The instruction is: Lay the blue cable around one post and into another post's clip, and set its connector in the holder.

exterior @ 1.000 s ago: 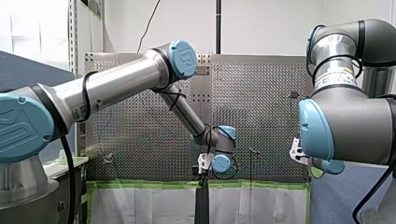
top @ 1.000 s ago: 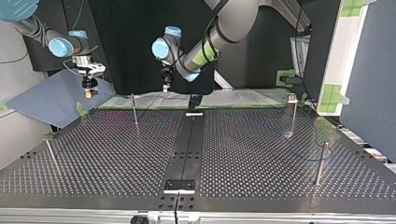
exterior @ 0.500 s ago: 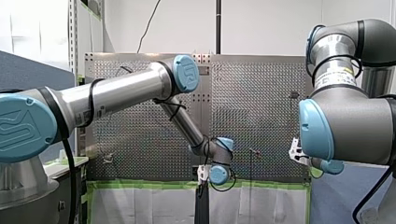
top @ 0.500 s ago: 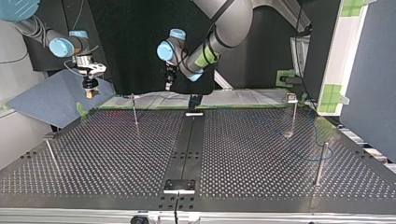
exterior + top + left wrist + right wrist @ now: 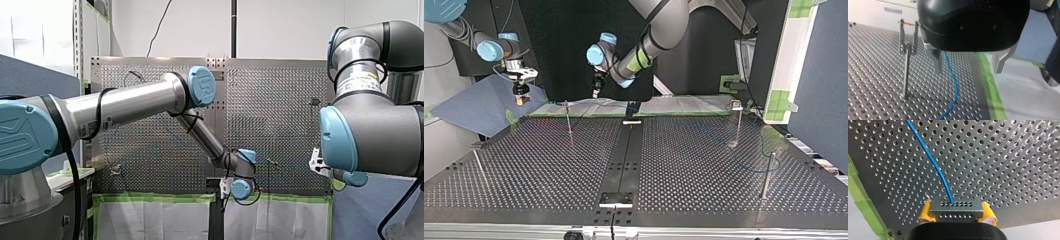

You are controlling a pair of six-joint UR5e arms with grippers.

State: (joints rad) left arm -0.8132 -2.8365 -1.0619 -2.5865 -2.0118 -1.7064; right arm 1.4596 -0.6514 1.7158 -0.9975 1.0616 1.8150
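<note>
my left arm [image 5: 125, 102] reaches from the front view's left edge past the middle, elbow bent, forearm sloping down to a blue-capped wrist [image 5: 241, 189]. in the top view it comes in from the top edge, right of its partner, and the left gripper [image 5: 595, 91] hangs pointing down. the left wrist view shows its metal fingers [image 5: 936, 61] standing wide apart. my right arm [image 5: 370, 130] fills the front view's right side, folded close to its shoulder. in the top view the right gripper [image 5: 520, 95] points down at the far left. in the right wrist view its yellow pads [image 5: 925, 212] press against both ends of the connector [image 5: 956, 208].
</note>
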